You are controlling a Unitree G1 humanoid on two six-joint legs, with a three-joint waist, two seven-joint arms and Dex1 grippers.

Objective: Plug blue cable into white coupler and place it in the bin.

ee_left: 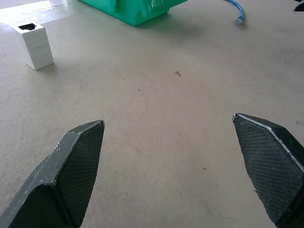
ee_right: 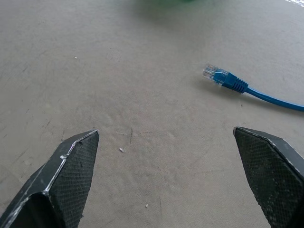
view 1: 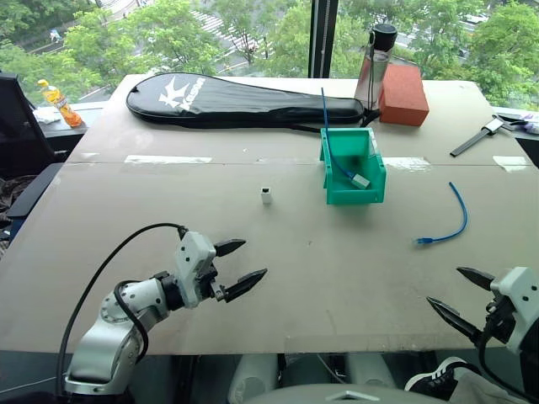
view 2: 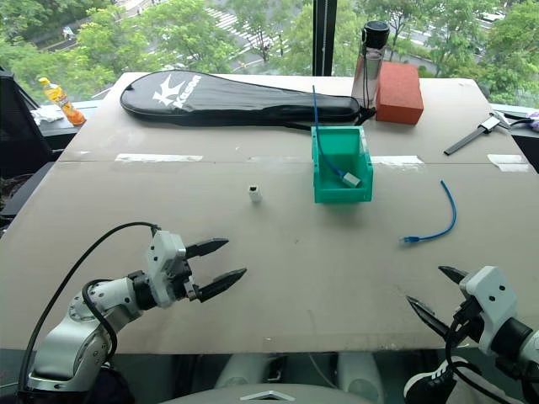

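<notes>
Both of my grippers are hovering low over the grey table (view 1: 337,278), the left gripper (view 1: 238,266) and right gripper (view 1: 455,296) spread wide and gripping nothing. Farther back, the bin (view 1: 354,192) is holding a straighter blue cord (view 1: 333,151) tipped with a greyish block, one end sticking up past its rim. Left wrist: the white coupler (ee_left: 33,45) is standing upright, alone. Right wrist: the blue cable (ee_right: 237,86) is lying loose ahead of my fingers.

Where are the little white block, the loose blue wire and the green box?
white coupler (view 1: 266,195), left eye view, its front side.
blue cable (view 1: 459,210), left eye view, middle of its curve.
bin (view 1: 357,193), left eye view, its front wall.
</notes>
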